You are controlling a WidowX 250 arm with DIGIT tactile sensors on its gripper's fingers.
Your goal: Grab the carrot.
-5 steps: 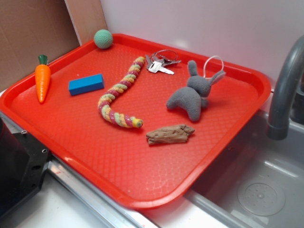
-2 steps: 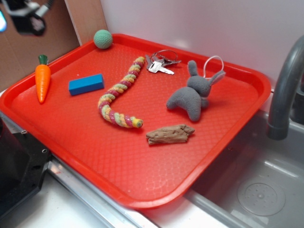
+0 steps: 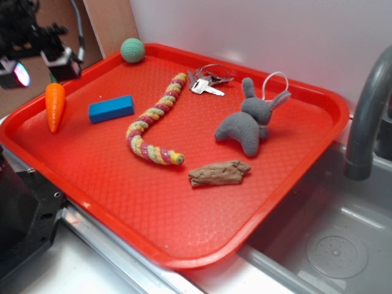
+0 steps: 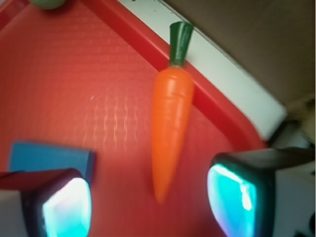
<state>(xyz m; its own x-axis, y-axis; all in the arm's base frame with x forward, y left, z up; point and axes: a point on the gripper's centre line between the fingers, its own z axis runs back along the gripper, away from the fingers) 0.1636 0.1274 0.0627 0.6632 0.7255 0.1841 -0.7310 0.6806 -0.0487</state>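
in the wrist view the carrot [image 4: 170, 123] lies ahead between the wide-apart fingers [image 4: 64, 207] of the gripper [image 4: 148, 207], stem at top.

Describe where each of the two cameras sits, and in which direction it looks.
Exterior: fixed in front of and above the red tray, looking down at an angle across it; the gripper shows at upper left, over the carrot.
Wrist: mounted on the arm, looking down between the open fingers at the carrot.
Shared: carrot, blue block, green ball, tray.
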